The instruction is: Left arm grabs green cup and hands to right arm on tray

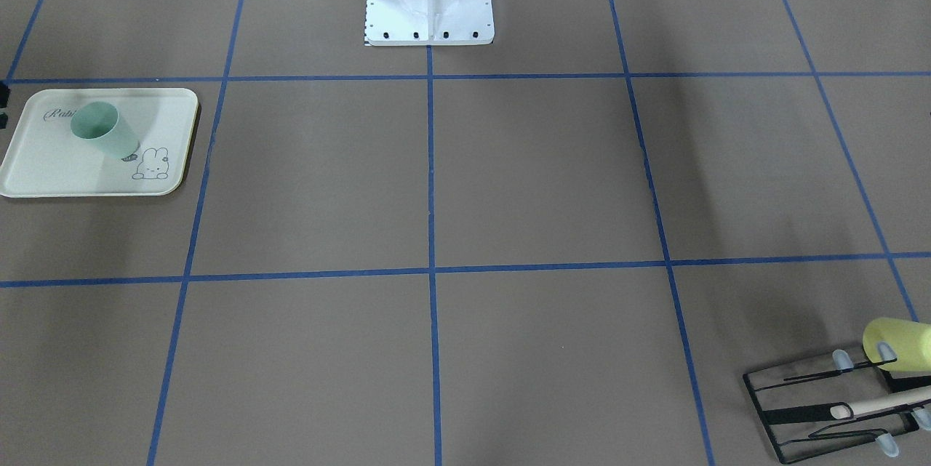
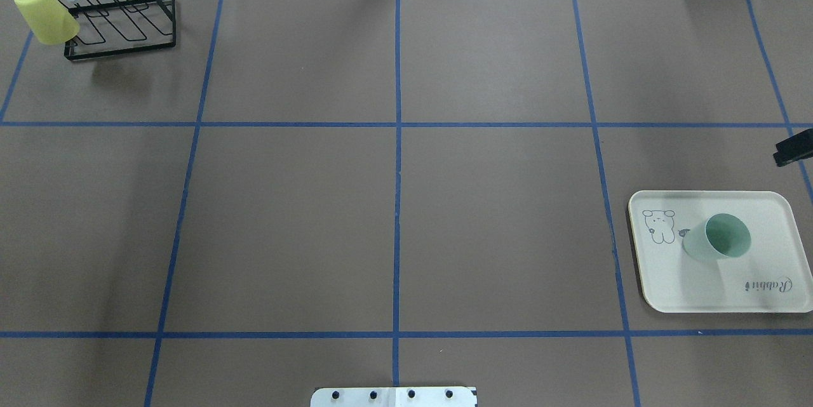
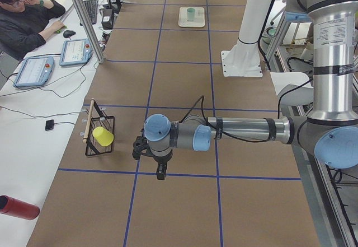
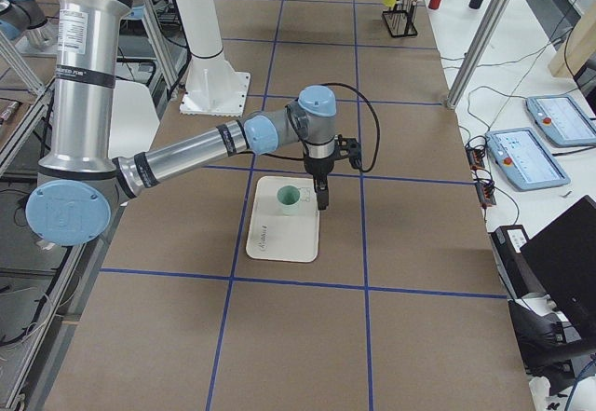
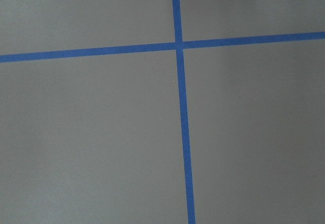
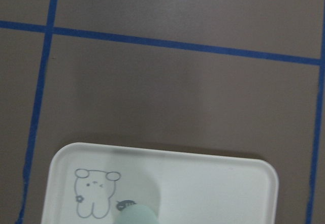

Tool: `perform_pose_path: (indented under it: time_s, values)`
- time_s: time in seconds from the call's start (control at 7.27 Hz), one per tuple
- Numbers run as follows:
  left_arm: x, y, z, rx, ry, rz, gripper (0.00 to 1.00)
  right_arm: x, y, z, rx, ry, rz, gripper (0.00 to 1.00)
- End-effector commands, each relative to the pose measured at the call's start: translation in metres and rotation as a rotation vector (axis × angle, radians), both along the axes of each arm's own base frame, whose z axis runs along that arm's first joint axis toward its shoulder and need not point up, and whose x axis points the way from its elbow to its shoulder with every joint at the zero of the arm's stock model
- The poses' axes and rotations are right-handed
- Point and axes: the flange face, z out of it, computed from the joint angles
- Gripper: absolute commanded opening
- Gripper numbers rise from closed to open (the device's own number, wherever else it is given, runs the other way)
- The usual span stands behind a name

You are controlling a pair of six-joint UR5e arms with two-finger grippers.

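The job looks finished to me: the right arm [image 4: 186, 155] hangs by the tray [image 2: 768, 216], where the green cup [image 2: 718, 239] stands upright and free, so next is only a clean retreat. How far the right gripper [image 4: 321, 195] or left gripper [image 3: 160, 171] is parted I cannot tell; neither holds the cup. Brown paper table [image 2: 286, 223], blue tape [image 2: 397, 204] grid, operator [image 3: 22, 17] alongside

Brown counter [image 2: 394, 223] open across its middle squares. Right end: flat cream rectangular tray [image 2: 762, 293], pale mint-green plastic cup [image 2: 718, 239] mouth-up on it, bare tray around. Right arm's black end effector [image 4: 321, 197] hangs well above the table, off to the side of the cup. Far-left corner: black wire rack [image 2: 120, 20] holding pale yellow tumbler [image 2: 46, 15]. Grey left arm [image 3: 240, 129] extends high near the rack.
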Motion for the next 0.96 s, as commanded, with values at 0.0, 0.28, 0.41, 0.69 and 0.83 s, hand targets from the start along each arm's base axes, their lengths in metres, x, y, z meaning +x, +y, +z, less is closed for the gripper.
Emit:
perform_pose_path:
  time_s: [0.0, 0.28, 0.41, 0.69, 0.83]
  values:
    - [0.000, -0.001, -0.002, 0.010, 0.001, 0.002, 1.00, 0.092, -0.004, 0.079, 0.022, -0.001, -0.077, 1.00]
    - [-0.001, -0.001, 0.000, 0.027, -0.021, 0.001, 1.00, 0.131, 0.023, 0.119, -0.041, 0.001, -0.015, 1.00]
    - [-0.002, 0.003, 0.005, 0.019, -0.021, -0.001, 1.00, 0.139, 0.034, 0.128, -0.059, 0.008, 0.002, 1.00]
    - [-0.003, 0.005, 0.003, 0.020, -0.015, -0.003, 1.00, 0.140, 0.037, 0.134, -0.073, 0.013, 0.006, 1.00]
    - [-0.002, 0.004, 0.000, 0.023, -0.012, -0.003, 1.00, 0.139, 0.037, 0.135, -0.077, 0.014, 0.006, 1.00]
